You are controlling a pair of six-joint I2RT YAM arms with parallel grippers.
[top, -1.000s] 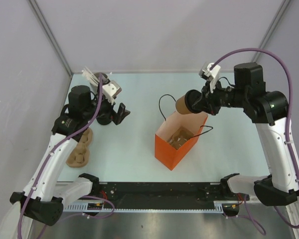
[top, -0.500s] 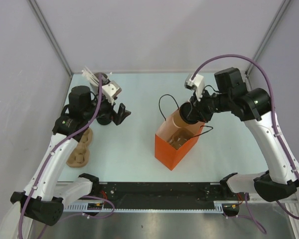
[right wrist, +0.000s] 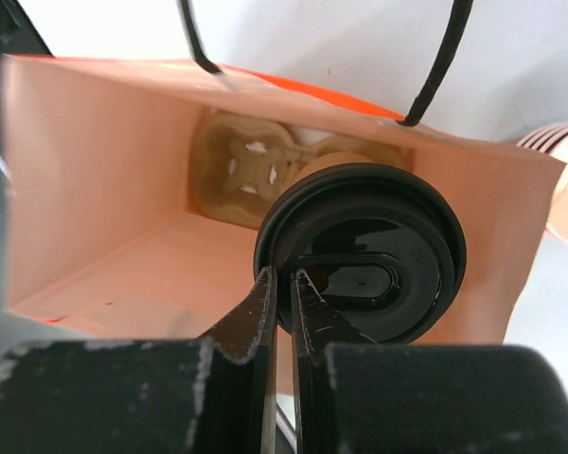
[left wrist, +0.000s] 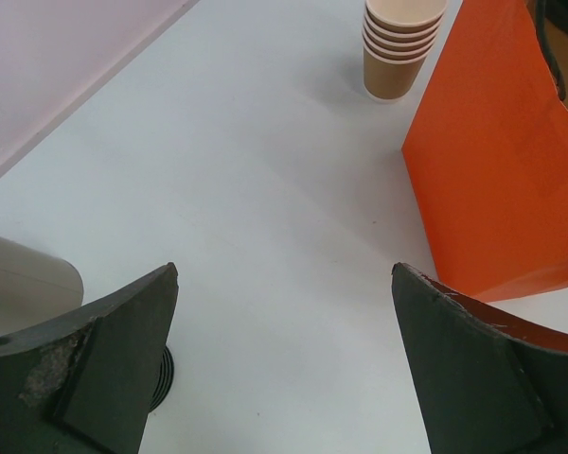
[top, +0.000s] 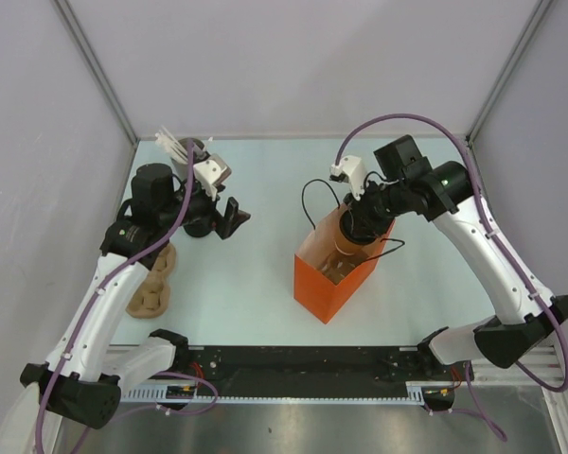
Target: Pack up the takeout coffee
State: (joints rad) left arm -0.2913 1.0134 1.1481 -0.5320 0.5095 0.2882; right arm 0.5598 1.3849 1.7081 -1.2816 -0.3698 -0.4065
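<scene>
Right claw: jaws almost closed, only a thin slit between them, pinching the takeout coffee at the near edge of its black lid; a rim hold like this puts the fingers above the cup, so the body can pass down inside the narrow bag. Coffee sits within the open mouth of the orange paper bag, toward its far-right end, above a pulp carrier on the bag floor; whether the base has reached a carrier cell cannot be told, the lid hides it. Black handles lean outward, leaving the opening free. Bag stands upright mid-surface. Left claw: jaws spread wide, holding nothing, on the left well apart from the bag, presumably so it does not obstruct the right arm. Stack of lidless cups stands near the bag. Judgement: insertion step, late in the task; next move calls for a straight descent into an empty cell, then release; risk is the cup tipping on a carrier ridge
</scene>
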